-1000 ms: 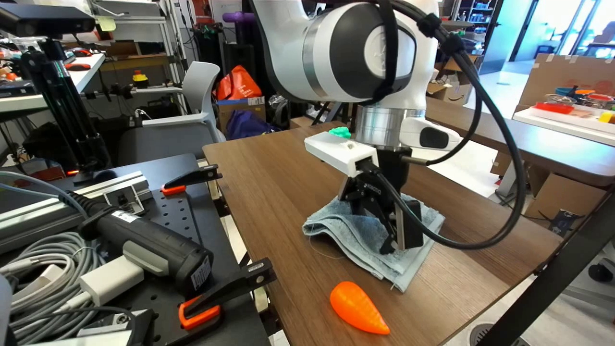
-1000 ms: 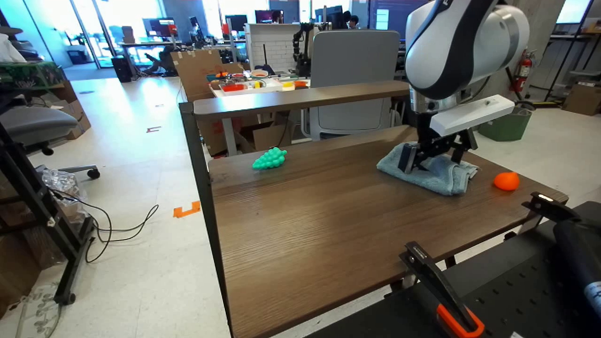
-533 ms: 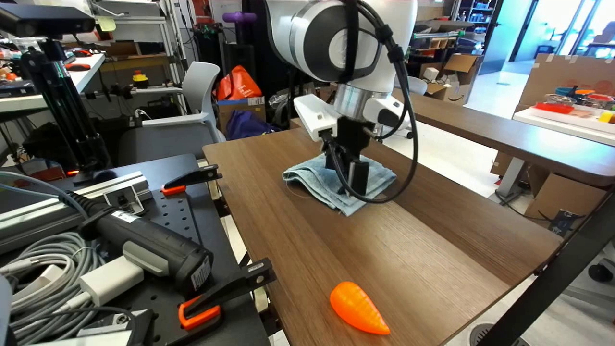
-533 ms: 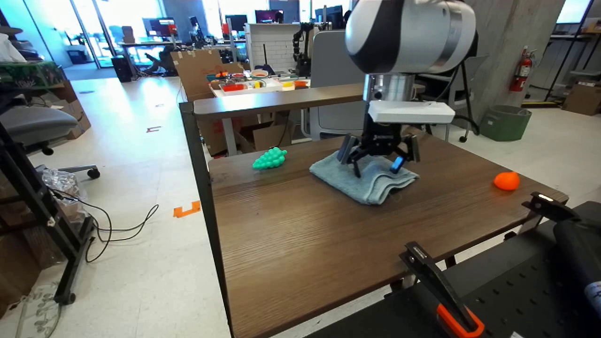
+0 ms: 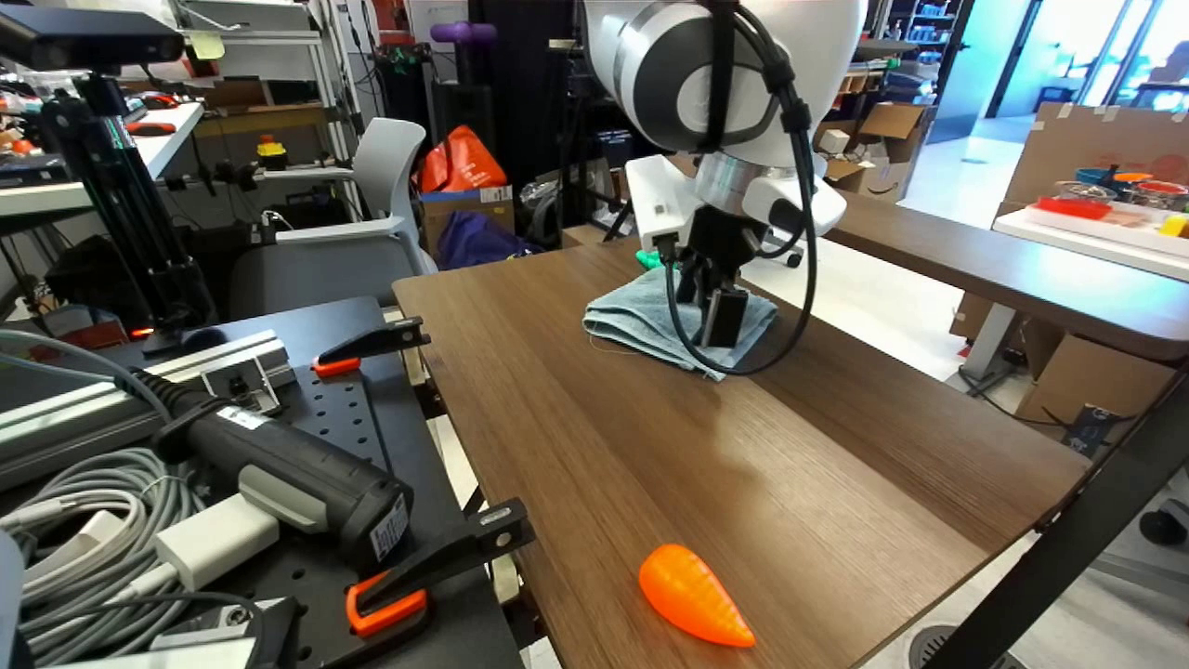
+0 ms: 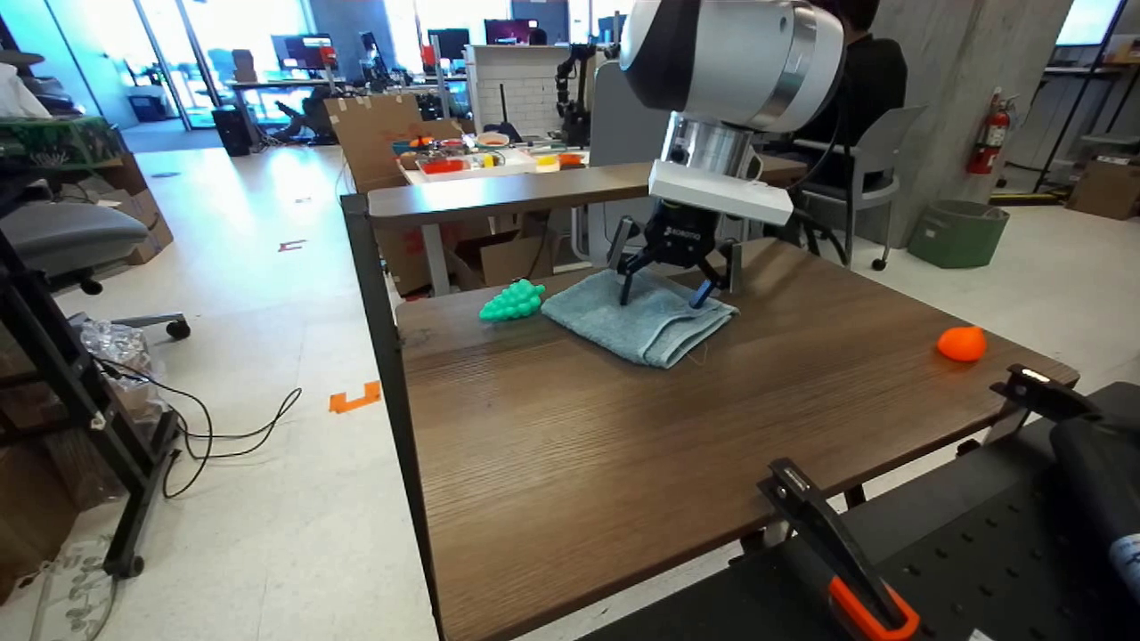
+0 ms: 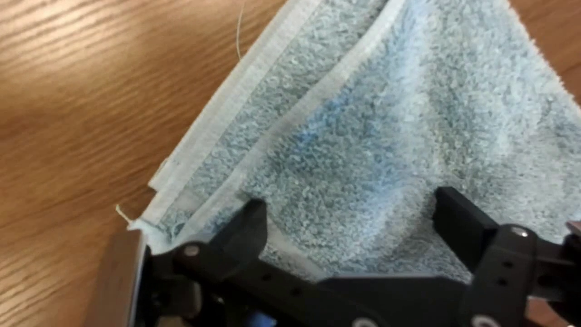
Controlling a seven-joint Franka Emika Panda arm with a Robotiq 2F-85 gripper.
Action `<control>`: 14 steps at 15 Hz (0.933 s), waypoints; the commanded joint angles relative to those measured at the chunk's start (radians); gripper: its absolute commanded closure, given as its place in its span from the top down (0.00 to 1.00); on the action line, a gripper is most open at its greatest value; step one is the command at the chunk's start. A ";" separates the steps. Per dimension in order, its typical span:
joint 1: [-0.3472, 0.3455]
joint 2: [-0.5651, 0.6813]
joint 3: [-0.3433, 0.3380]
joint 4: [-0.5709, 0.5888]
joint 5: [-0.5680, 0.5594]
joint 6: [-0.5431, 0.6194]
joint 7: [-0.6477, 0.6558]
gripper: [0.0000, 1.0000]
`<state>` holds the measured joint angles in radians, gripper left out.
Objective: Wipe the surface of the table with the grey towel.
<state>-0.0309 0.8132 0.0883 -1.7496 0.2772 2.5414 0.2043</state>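
Note:
The blue-grey towel [image 6: 606, 325] lies folded on the brown wooden table [image 6: 552, 445]. It also shows in an exterior view [image 5: 636, 311] and fills most of the wrist view [image 7: 345, 150]. My gripper [image 6: 663, 298] points down onto the towel with its fingers spread wide. In the wrist view my gripper [image 7: 349, 204] has both fingertips on or just over the cloth, with flat towel between them and no fold pinched. One towel corner lies near the left finger. In an exterior view the cable and wrist partly hide the gripper [image 5: 706, 321].
A green grape-shaped toy [image 6: 510, 301] lies close beside the towel's left edge. An orange cone-shaped toy [image 5: 692, 595] lies on the table at the opposite end. Black clamps [image 5: 446, 557] grip the table's edge beside a black workbench [image 5: 325, 409].
My gripper and the towel have slid together across the table, away from the orange toy and towards the green one. The gripper stays open. A seated person now shows in the background.

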 commanded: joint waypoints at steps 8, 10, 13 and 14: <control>-0.019 0.089 -0.102 0.116 -0.045 -0.088 0.044 1.00; 0.021 0.037 -0.145 -0.006 -0.108 -0.062 0.030 1.00; 0.075 -0.034 -0.174 -0.167 -0.194 -0.053 0.024 1.00; 0.095 -0.055 -0.180 -0.221 -0.224 -0.043 0.023 1.00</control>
<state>0.0010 0.8211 -0.0557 -1.7783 0.1255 2.4612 0.2289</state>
